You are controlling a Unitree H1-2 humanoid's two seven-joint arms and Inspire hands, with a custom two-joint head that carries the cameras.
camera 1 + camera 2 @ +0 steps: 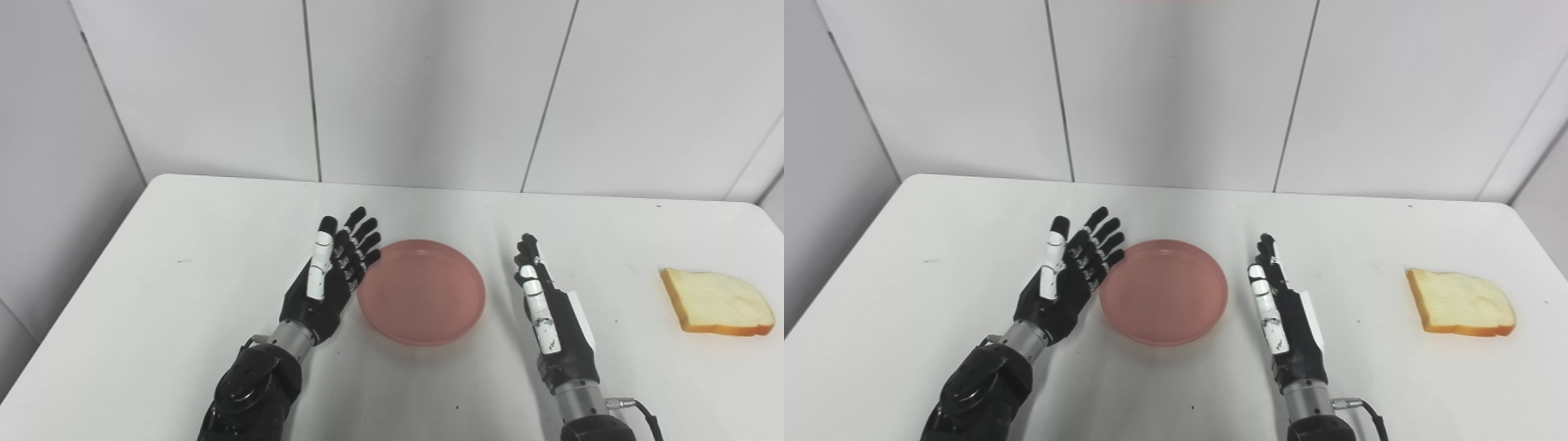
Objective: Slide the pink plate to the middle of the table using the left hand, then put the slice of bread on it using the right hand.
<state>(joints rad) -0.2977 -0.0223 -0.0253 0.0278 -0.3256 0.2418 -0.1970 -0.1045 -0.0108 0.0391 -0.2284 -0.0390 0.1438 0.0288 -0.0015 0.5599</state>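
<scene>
The plate (421,293) lies on the desk (184,306) near its middle, somewhat closer to the back edge. The left hand (331,275) stands just beside the plate's left rim, its fingertips (371,257) seemingly touching it. The right hand (545,306) is right of the plate, apart from it. The slice of bread (713,302) lies by the desk's right edge, well apart from the right hand.

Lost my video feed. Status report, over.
Left hand open beside the pink plate's left rim. Right hand open, empty. Bread slice far right, untouched. Path clear.
</scene>
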